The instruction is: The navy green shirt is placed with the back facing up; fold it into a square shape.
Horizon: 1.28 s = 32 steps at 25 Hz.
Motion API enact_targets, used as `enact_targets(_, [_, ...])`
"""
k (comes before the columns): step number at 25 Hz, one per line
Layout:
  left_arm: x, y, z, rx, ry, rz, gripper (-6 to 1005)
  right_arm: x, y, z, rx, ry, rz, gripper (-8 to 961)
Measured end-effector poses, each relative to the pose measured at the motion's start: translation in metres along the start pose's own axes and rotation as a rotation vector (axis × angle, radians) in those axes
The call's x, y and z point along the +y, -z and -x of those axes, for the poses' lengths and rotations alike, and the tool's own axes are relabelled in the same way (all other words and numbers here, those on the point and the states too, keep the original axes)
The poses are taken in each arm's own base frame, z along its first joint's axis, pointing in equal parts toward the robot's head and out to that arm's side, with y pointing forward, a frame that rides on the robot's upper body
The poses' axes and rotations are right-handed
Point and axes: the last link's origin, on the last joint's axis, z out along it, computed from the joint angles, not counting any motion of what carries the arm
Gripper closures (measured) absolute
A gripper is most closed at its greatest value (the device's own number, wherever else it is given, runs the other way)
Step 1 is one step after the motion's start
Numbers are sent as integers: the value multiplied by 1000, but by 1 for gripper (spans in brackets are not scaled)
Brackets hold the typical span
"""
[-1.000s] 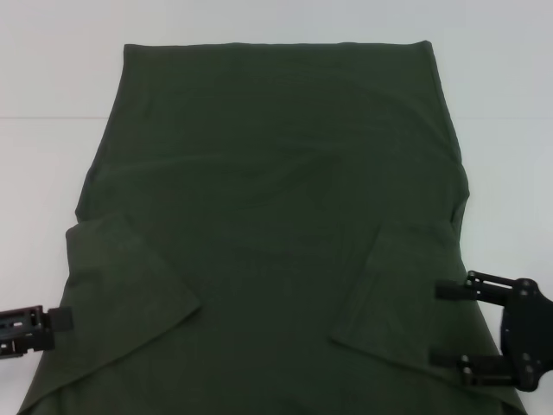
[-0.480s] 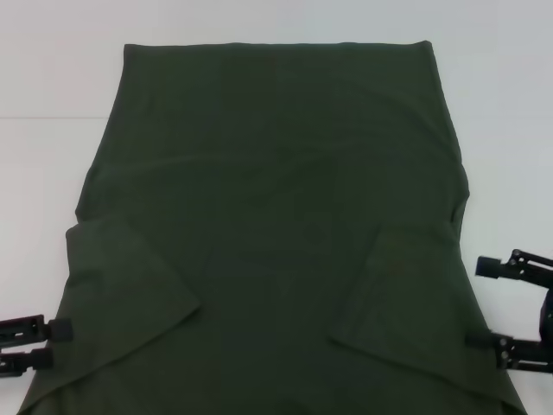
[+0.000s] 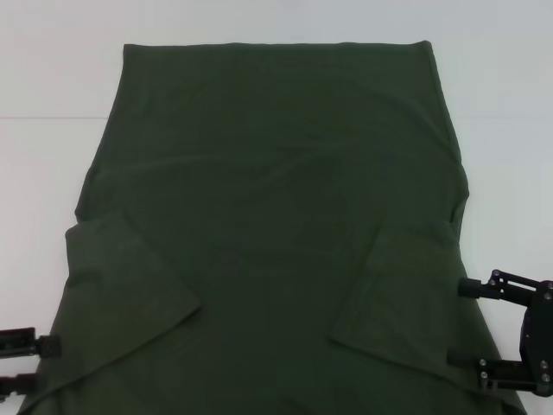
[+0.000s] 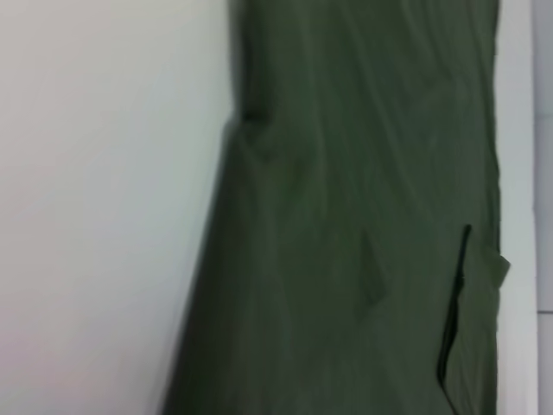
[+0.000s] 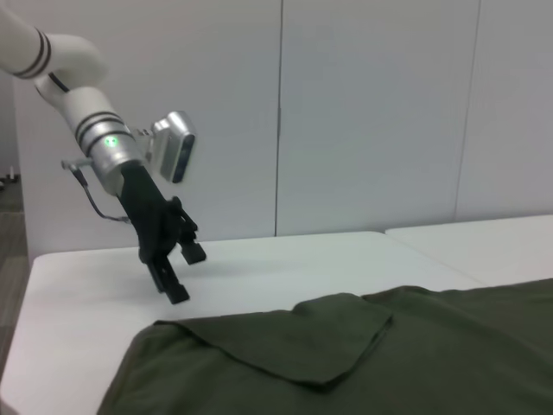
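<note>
The navy green shirt [image 3: 276, 225] lies flat, plain side up, on the white table, with both sleeves folded inward over the body. In the head view my left gripper [image 3: 34, 363] stands open at the shirt's near-left edge, holding nothing. The right wrist view shows that left gripper [image 5: 184, 272] hovering over bare table just beyond the folded sleeve [image 5: 302, 337]. My right gripper [image 3: 462, 322] is open at the shirt's near-right edge, its fingertips over the fabric beside the right folded sleeve [image 3: 406, 294]. The left wrist view shows the shirt [image 4: 346, 216] and bare table from above.
The white table [image 3: 52, 86] shows bare on both sides of the shirt and beyond its far hem. A seam between two tabletops [image 3: 43, 117] runs at the left. Pale wall panels [image 5: 371, 112] stand behind the table.
My right gripper drew out to the right, then came back a little toward the shirt's edge. My left gripper slid toward the near-left corner. The shirt lies unchanged.
</note>
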Motion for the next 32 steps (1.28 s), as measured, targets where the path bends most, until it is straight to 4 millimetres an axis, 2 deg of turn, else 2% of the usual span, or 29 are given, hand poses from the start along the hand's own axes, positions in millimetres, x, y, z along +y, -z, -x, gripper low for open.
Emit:
enact_targets(6, [-8,15,5,-39,147,-64,156,-1,-1,-3,11,-5,-8,105])
enact_targets(10, [-8,18,7,-43,158,-57,156,-2,-4,-4,19,-3,-4,106])
enact_targets(32, [-23,2,0,-11,67,-163,157,-3,-8,-5,23,14,-2,107])
